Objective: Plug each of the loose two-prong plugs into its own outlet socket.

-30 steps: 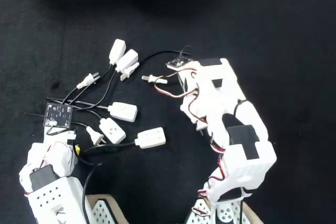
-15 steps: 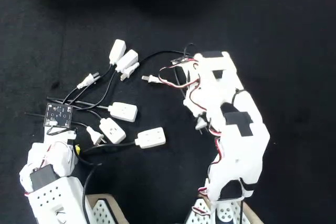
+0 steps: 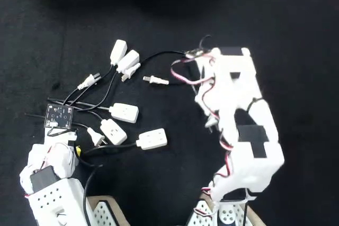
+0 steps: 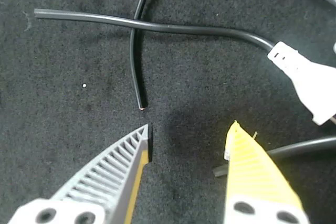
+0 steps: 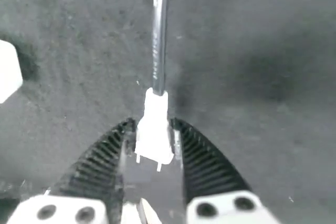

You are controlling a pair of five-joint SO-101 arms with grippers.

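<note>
Black cloth over the whole table (image 3: 296, 35), littered across the left half of the high view with white plugs, sockets and black cords. Right of centre, the white right arm (image 3: 241, 125), wrist up at the top edge of that litter. Right gripper (image 5: 152, 125): drawn narrow, pinching a white two-prong plug (image 5: 154, 142) by its flanks, prongs toward the wrist camera, cord (image 5: 159, 30) running straight away over the cloth. Just left of that arm, flat on the cloth, a loose plug (image 3: 156, 80), prongs toward frame left. Lower and farther left, a lower socket (image 3: 152, 138) and a middle socket (image 3: 124, 112), neither visibly mated with a plug. Lower left corner: left arm (image 3: 50, 178). Left gripper (image 4: 191, 127): part open, holding nothing, poised over a bare cord end (image 4: 140, 104), with a third plug (image 4: 302, 82) at the right edge of that wrist view. Judged from here: with prongs facing back toward the wrist, needs a turn-about before any insertion, and risks a drop in the doing. Pinched only by smooth flanks, could swivel in the jaws when pressed home, leaving prongs askew of the slots. Pushed against an unbraced socket, would likely just shove it across the cloth. Dragged by its cord, might also sweep neighbouring plugs and sockets out of place.
</note>
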